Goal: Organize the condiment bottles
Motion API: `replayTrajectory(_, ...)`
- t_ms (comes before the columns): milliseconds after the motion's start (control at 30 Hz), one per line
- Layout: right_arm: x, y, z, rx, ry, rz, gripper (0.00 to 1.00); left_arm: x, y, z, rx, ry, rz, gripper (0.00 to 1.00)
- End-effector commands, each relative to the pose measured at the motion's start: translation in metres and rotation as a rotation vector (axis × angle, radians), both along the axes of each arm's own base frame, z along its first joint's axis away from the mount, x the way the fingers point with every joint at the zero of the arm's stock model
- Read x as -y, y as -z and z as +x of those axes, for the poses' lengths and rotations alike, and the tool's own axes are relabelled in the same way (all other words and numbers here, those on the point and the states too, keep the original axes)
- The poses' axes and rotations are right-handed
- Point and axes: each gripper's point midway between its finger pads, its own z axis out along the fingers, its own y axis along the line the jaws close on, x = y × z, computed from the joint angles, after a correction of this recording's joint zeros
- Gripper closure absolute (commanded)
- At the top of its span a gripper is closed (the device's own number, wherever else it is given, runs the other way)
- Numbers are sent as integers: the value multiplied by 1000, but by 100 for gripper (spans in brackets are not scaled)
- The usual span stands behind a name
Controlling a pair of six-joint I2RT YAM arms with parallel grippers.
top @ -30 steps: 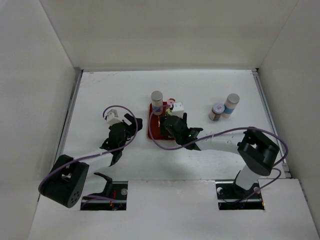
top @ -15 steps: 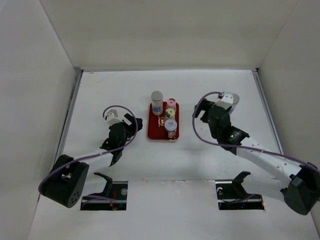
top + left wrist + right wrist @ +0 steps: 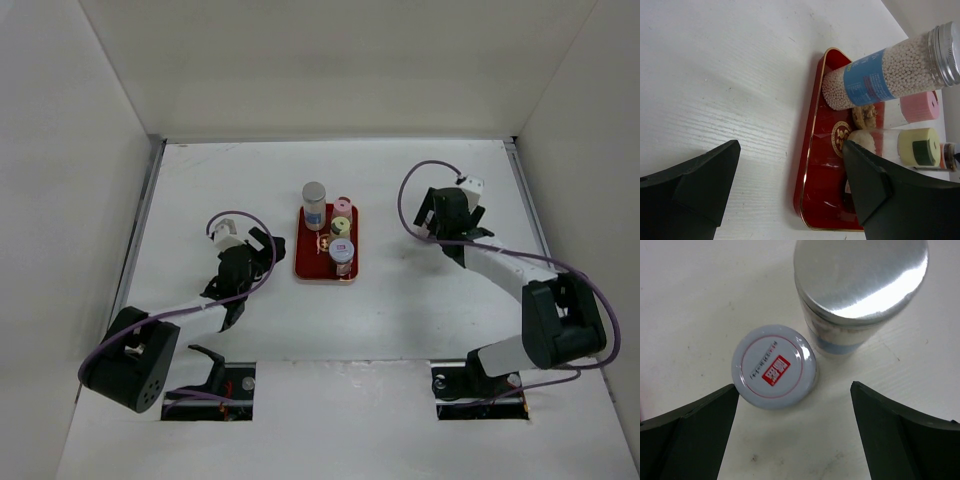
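A red tray [image 3: 308, 262] in the middle holds a tall grey-capped, blue-labelled bottle [image 3: 314, 200], a pink-capped bottle [image 3: 344, 206], a yellow-green-capped shaker [image 3: 341, 226] and a short silver-lidded jar [image 3: 341, 250]. My left gripper [image 3: 260, 247] is open and empty just left of the tray. Its wrist view shows the tray [image 3: 812, 165], the tall bottle [image 3: 880, 77], the pink cap [image 3: 920, 106] and the shaker [image 3: 915, 146]. My right gripper [image 3: 446, 213] is open above the last two bottles and hides them from the top view. Its wrist view shows a short jar [image 3: 774, 366] and a tall silver-capped bottle [image 3: 860, 285] beyond the open fingers [image 3: 690, 435].
White walls enclose the table on the left, back and right. A metal rail [image 3: 528, 215] runs along the right edge near my right gripper. Purple cables loop over both arms.
My right gripper left the tray and swung right, over the two bottles at the right. The short silver-lidded jar now stands on the tray's near end. The left arm has not moved.
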Motion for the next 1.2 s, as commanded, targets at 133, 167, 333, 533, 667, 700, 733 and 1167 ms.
replayTrajectory(133,-9,-11,43,52,-41,28,0,7,-19,8,61,10,-37,17)
replayTrajectory(167,-9,-5,45,42,-42,29,1,6,-19,8,63,6,-36,17)
replayTrajectory(333,-11,1,49,50,-34,35,18,7,-16,9,53,13,-36,17)
replayTrajectory(533,-38,-45,28,200,-85,38,41,5,-17,9,55,5,-35,17)
replayTrajectory(667,-67,-104,5,331,-161,50,42,5,-20,8,66,1,-36,17)
replayTrajectory(700,-77,-119,-1,357,-187,53,42,5,-19,8,65,1,-35,17)
replayTrajectory(733,-87,-133,-8,379,-214,61,42,6,-18,8,61,4,-34,17)
replayTrajectory(1167,-315,-190,-57,419,-703,111,40,-16,-17,8,61,-62,-60,17)
